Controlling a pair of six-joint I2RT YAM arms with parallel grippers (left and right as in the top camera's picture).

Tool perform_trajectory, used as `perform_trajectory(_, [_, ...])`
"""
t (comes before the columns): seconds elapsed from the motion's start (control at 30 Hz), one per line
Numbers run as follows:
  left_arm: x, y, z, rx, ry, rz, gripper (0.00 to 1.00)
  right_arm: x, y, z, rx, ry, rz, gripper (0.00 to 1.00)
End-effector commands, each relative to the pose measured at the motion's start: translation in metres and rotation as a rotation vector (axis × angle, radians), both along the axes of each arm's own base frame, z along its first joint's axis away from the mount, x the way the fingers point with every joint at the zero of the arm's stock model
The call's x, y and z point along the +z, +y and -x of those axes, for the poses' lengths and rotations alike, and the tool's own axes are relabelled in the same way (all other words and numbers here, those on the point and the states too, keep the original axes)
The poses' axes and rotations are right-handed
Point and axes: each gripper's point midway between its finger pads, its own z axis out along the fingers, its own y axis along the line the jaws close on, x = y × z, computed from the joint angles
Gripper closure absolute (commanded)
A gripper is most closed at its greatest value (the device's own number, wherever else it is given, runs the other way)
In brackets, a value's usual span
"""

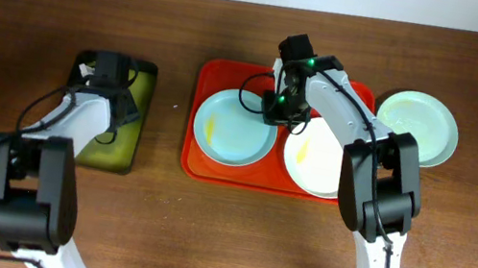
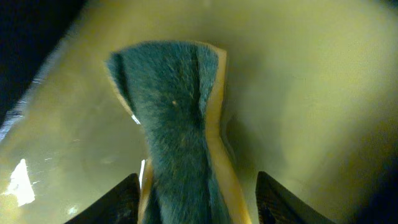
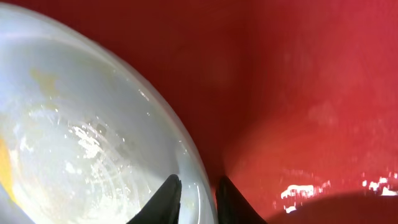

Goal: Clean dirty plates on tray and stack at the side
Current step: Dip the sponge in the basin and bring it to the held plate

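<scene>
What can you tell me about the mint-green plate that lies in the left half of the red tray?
The mint-green plate is small, round and shallow, with a glossy surface like glazed ceramic or plastic. It lies in the left half of the red tray, beside a white plate. Yellowish smears and wet streaks mark its inside. Its upper right rim sits between the fingers of the right gripper; whether they press it, I cannot tell.
</scene>
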Motion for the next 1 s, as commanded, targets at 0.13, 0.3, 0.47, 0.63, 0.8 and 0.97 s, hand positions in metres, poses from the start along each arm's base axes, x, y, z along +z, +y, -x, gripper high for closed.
perform_trajectory(0.13, [-0.004,0.019,-0.011,0.052,-0.06,0.162,0.6,-0.015,0.005,0.0,-0.007,0.009,-0.007,0.78])
perform_trajectory(0.3, [-0.002,0.018,-0.013,0.049,-0.07,0.197,1.0,-0.015,0.005,-0.001,-0.007,0.005,-0.008,0.78])
perform_trajectory(0.47, [0.078,0.018,-0.017,0.031,-0.213,0.182,1.0,-0.014,0.006,-0.003,-0.007,-0.004,-0.011,0.8])
perform_trajectory(0.63, [0.083,0.008,0.006,0.021,-0.178,0.214,1.0,-0.015,0.004,0.001,-0.007,0.015,-0.004,0.8])
perform_trajectory(0.8, [0.077,-0.008,0.008,-0.104,-0.157,0.259,1.0,-0.018,-0.009,0.009,-0.019,0.049,0.049,0.96])
perform_trajectory(0.97, [0.146,-0.089,0.012,-0.331,-0.303,0.292,1.0,-0.01,-0.038,0.012,-0.046,0.089,0.134,0.96])
